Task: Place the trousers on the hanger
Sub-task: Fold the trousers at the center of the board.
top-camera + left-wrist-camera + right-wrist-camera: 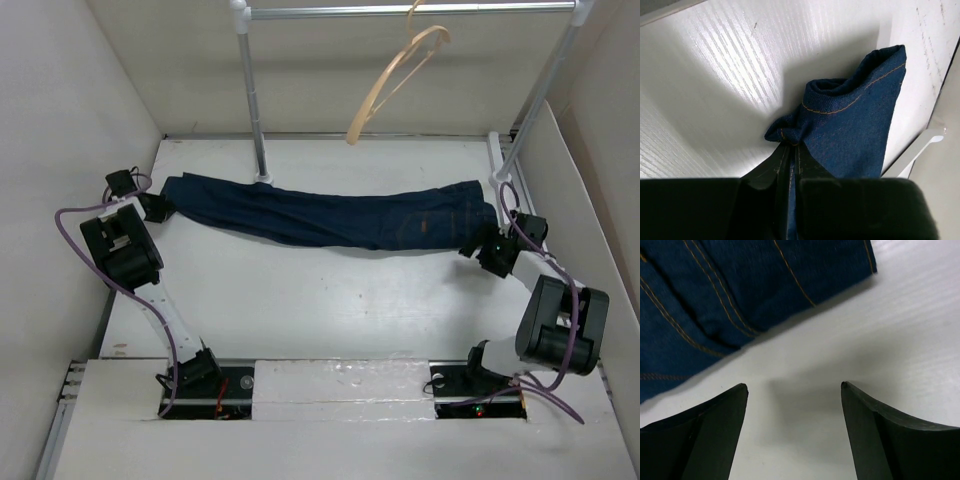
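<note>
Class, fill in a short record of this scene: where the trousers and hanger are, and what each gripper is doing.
hanger: hanging bare from the silver rail
trousers: lying stretched flat across the table, not on the hanger
left gripper: shut on the trousers' leg end
right gripper: open, empty, just short of the waist end

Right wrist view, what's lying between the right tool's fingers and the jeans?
Only bare white tabletop. The right tool stands open short of the jeans, nothing between its fingers; the right wrist view shows it.
</note>
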